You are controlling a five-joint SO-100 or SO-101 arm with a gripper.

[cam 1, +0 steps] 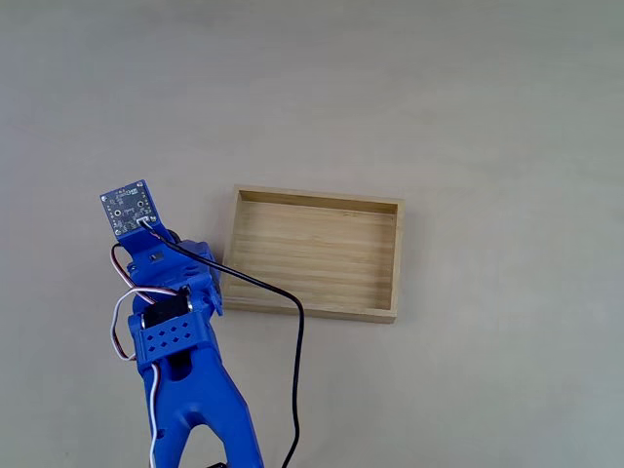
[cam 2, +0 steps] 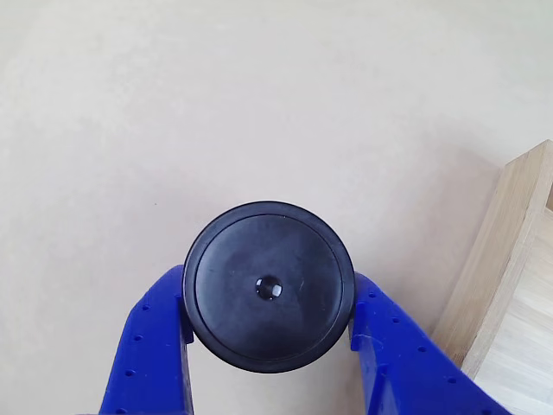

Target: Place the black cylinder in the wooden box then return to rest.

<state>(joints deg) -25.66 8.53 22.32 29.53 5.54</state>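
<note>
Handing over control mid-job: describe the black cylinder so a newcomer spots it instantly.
Start at the shallow pale wooden box at the right edge of the other view. Just left of its corner, outside it, the blue two-finger gripper clasps the short matte black cylinder. It is the only dark, round thing, with a tiny centre dimple.

- The black cylinder [cam 2: 269, 286] is matte black, with a small glossy dimple at its centre.
- The gripper [cam 2: 269, 324] fingers beside the cylinder are bright blue, dotted with small holes.
- The wooden box [cam 1: 314, 253] is pale wood with striped grain.
- The table [cam 1: 468, 97] is plain beige.
</note>
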